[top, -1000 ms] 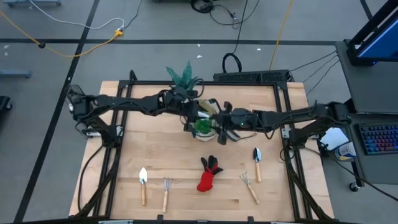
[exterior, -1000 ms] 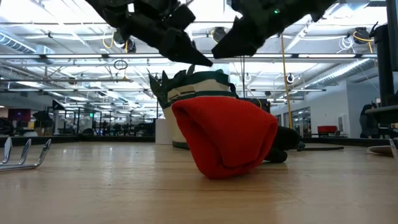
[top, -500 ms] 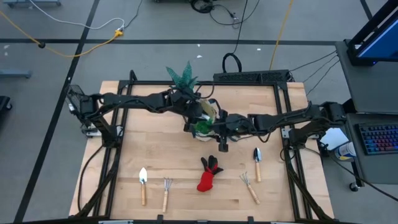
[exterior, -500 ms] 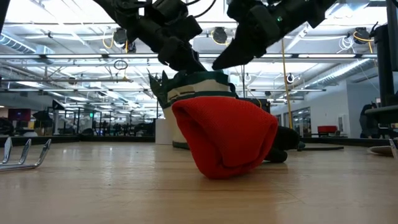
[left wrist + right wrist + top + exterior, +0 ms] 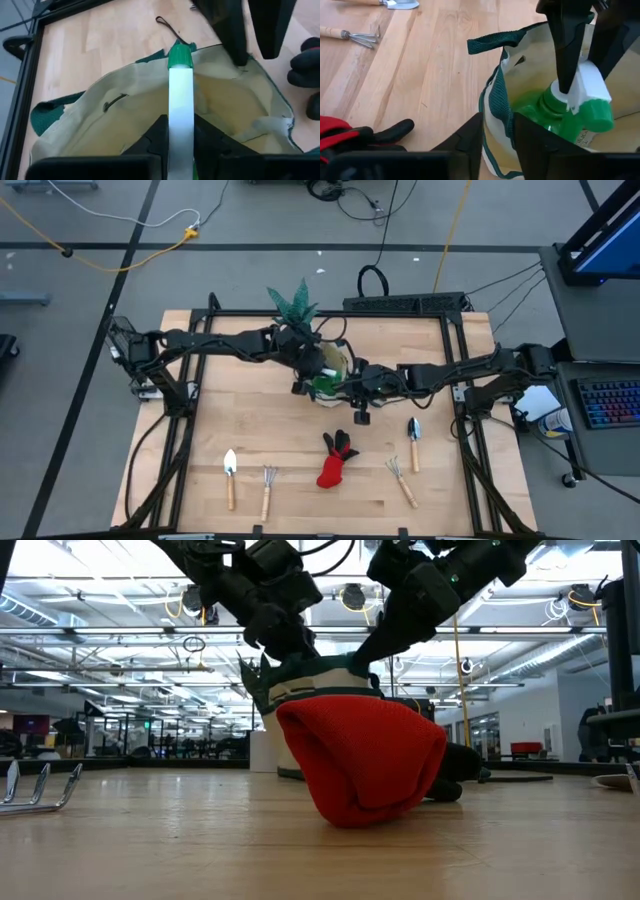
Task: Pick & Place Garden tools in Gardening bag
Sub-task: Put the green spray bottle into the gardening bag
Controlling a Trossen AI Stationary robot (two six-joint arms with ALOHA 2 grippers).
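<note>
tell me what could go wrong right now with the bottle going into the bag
The left end effector grips only the spray bottle by its white head, so the bottle could twist or slip as it lowers. The right end effector pinches the soft rim of the gardening bag; a tug might tip the bag or fold the opening shut. Both arms crowd the same spot and could bump.

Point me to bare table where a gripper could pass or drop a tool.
Free: the wide strip between the bag and the front row, left of the glove, and the back corners. Crowded: around the bag, where both grippers, left and right, meet; tight between the right rake and trowel.
</note>
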